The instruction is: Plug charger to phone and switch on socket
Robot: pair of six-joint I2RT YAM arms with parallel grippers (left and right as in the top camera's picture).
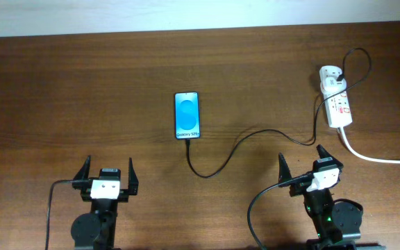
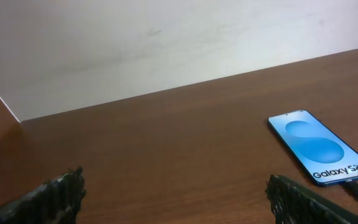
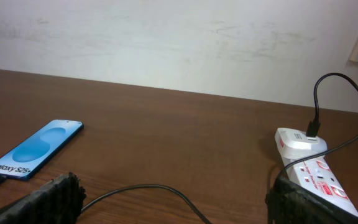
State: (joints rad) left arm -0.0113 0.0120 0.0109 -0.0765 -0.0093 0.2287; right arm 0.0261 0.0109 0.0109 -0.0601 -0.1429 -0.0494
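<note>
Bench [image 1: 82,83] of dark wood carried everything. At its near edge the left tool [image 1: 109,164] and the right tool [image 1: 300,155] both stood released, fingers spread wide and grasping nothing. Far right lay the white socket [image 1: 338,104], its far outlet filled by a white plug block [image 1: 330,78]; its switch position could not be told. The phone [image 1: 187,115] lay flat near the middle, blue screen lit. The charger [image 1: 235,149] ran from the plug block in a loose curve, its tip meeting the phone's near end.
</note>
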